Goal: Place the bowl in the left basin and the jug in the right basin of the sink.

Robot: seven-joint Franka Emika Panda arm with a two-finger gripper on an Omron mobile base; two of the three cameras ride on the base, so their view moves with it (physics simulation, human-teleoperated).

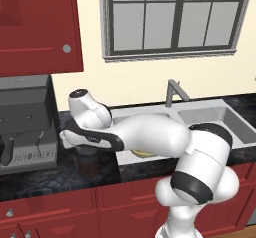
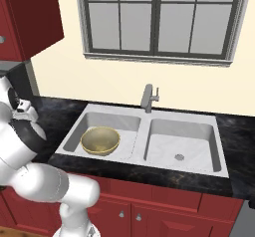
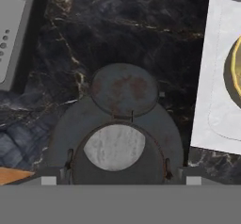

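The jug (image 3: 117, 138), dark and round with a flat hinged lid (image 3: 124, 89) flipped open, stands on the black counter left of the sink (image 2: 142, 131). My gripper (image 3: 120, 180) reaches down over it, a fingertip against each side, closed on its wide body. From the left base view the gripper (image 1: 89, 151) sits on top of the jug (image 1: 90, 166). The yellow-tan bowl (image 2: 100, 141) rests in the left basin (image 2: 124, 124). The right basin (image 2: 199, 131) holds nothing but its drain. Under my forearm a sliver of the bowl (image 1: 142, 153) peeks out.
A grey coffee machine (image 1: 25, 132) stands on the counter just left of the jug. The faucet (image 2: 148, 97) rises behind the divider. Red upper cabinets (image 1: 40, 27) hang above the machine. My forearm crosses over the left basin.
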